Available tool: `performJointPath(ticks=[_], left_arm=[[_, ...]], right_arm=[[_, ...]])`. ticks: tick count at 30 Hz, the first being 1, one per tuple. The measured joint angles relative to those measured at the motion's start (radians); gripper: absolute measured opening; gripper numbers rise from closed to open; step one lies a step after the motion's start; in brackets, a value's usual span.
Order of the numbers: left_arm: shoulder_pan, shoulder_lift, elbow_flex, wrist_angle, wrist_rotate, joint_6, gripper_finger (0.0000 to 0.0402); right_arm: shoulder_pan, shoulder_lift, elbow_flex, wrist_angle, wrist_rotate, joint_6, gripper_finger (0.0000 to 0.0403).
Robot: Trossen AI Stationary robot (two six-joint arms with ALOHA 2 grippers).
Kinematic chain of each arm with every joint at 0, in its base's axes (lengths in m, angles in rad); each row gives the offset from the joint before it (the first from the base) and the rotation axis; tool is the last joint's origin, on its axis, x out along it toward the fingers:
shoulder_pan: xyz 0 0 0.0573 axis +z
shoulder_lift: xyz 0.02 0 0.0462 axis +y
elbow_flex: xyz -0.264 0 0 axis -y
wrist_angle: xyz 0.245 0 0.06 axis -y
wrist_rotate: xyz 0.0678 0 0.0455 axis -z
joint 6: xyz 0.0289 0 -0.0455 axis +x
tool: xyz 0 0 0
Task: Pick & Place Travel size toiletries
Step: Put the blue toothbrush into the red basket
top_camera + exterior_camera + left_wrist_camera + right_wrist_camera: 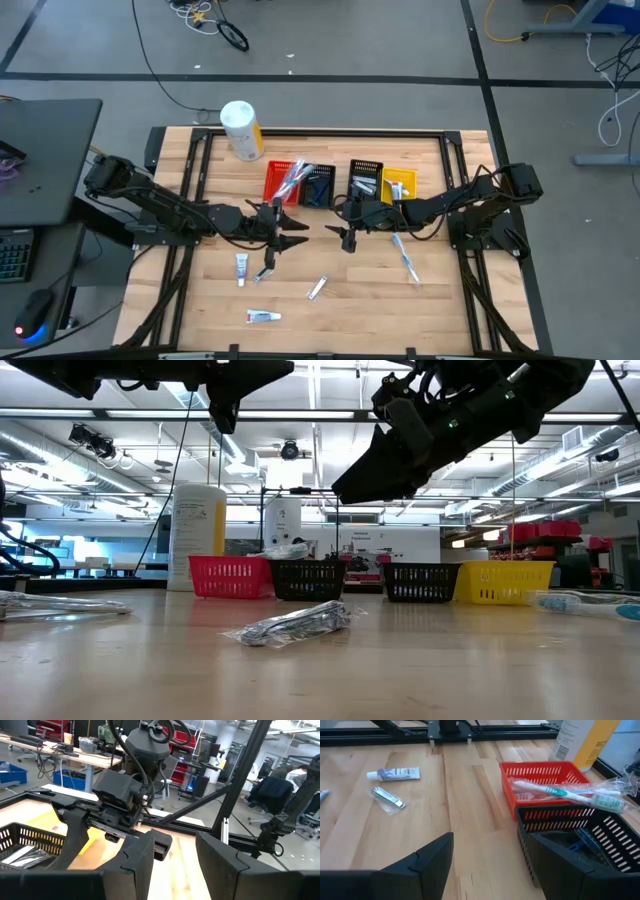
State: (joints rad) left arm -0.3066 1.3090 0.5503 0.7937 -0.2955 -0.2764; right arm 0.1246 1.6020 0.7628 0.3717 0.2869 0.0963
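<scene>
The travel size toiletries lie partly loose on the wooden table: a white tube (241, 267), a clear-wrapped item (265, 272), another wrapped item (317, 288), a second tube (263, 316) and a toothbrush (405, 257). A wrapped toothbrush (570, 795) rests across the rims of the red bin (540, 785) and the black bin (580, 840), which holds a blue item (582, 842). My left gripper (296, 228) and my right gripper (338, 226) hover above the table's middle, tips facing each other. Both are open, with nothing between the fingers (135, 865) (430, 862).
A row of small bins stands at the far side: red (283, 180), black (318, 186), black (365, 178), yellow (398, 183). A big white-and-yellow cylinder (241, 130) stands at the far left. Black rails frame the table's edges.
</scene>
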Motion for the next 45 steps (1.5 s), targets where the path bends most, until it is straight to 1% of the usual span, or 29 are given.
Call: performJointPath(ticks=[7, 12, 14, 16, 19, 24, 29, 35, 39, 41, 45], left_arm=[[-0.003, 0.028, 0.000, -0.001, 0.000, 0.000, 0.0155], [-0.001, 0.102, 0.017, 0.016, -0.013, 0.003, 0.0155], [-0.001, 0.129, 0.032, 0.020, -0.035, 0.006, 0.0155], [-0.001, 0.151, 0.049, 0.015, -0.058, 0.030, 0.0155], [0.000, 0.165, 0.067, 0.002, -0.063, 0.084, 0.0155], [0.000, 0.166, 0.074, 0.003, -0.095, 0.094, 0.0155], [0.001, 0.166, 0.073, -0.006, -0.081, 0.091, 0.0155], [0.000, 0.166, 0.073, -0.054, -0.077, 0.052, 0.0155], [0.000, 0.166, 0.073, -0.089, -0.077, 0.051, 0.0155], [0.000, 0.166, 0.073, -0.096, -0.077, 0.051, 0.0155], [0.000, 0.166, 0.073, -0.142, -0.075, 0.051, 0.0155]], right_arm=[[0.000, 0.000, 0.000, 0.000, 0.000, 0.000, 0.0265], [0.000, 0.000, 0.000, 0.000, 0.000, 0.000, 0.0265], [0.000, 0.000, 0.000, 0.000, 0.000, 0.000, 0.0265], [0.000, 0.000, 0.000, 0.000, -0.001, 0.000, 0.0265], [0.000, 0.000, 0.000, -0.002, -0.001, 0.000, 0.0265], [0.000, 0.000, 0.000, -0.008, -0.001, 0.000, 0.0265], [0.000, 0.000, 0.000, -0.008, -0.001, 0.000, 0.0265], [0.000, 0.000, 0.000, -0.008, -0.001, 0.000, 0.0265], [0.000, 0.000, 0.000, -0.015, -0.006, 0.000, 0.0265], [0.001, 0.000, 0.000, -0.040, -0.042, 0.000, 0.0265], [0.021, 0.000, 0.000, -0.121, -0.188, 0.002, 0.0265]])
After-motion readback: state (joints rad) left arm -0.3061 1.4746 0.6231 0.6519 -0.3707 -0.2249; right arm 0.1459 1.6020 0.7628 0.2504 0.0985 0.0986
